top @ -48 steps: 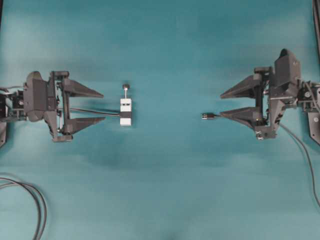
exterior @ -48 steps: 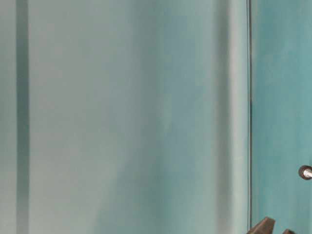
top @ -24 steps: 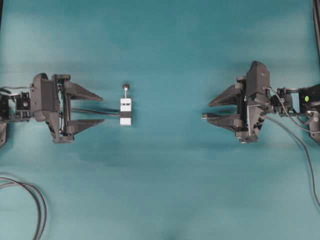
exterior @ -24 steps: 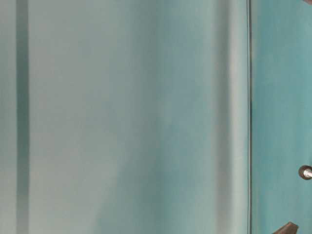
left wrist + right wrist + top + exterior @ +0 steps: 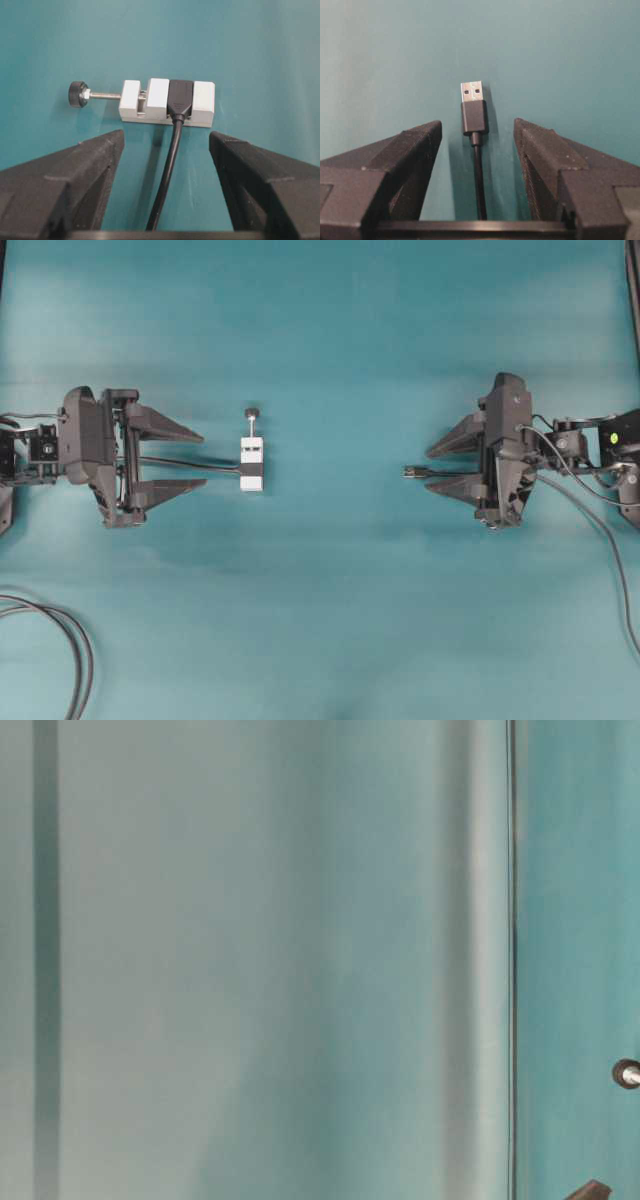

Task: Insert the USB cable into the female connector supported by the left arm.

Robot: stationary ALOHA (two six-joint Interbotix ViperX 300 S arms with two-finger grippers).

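The female connector (image 5: 252, 463), a black piece held in a white block with a pin ending in a dark knob (image 5: 251, 413), lies on the teal table, left of centre. Its dark cable runs back between the fingers of my left gripper (image 5: 204, 460), which is open and stops short of the block. In the left wrist view the connector (image 5: 204, 100) sits just ahead of the open left gripper (image 5: 166, 135). The USB cable's plug (image 5: 412, 471) lies right of centre. My right gripper (image 5: 430, 470) is open and straddles the cable behind the USB plug (image 5: 471, 92), without touching it.
A thicker dark cable loop (image 5: 75, 650) lies at the table's bottom-left corner. Another cable (image 5: 605, 540) trails from the right arm towards the right edge. The table-level view is mostly a blurred teal wall, with a small knob (image 5: 627, 1073) at its right edge.
The right gripper has come left and turned, so its fingers now stand on either side of the USB cable. The left gripper has barely moved. Connector and plug have not moved.
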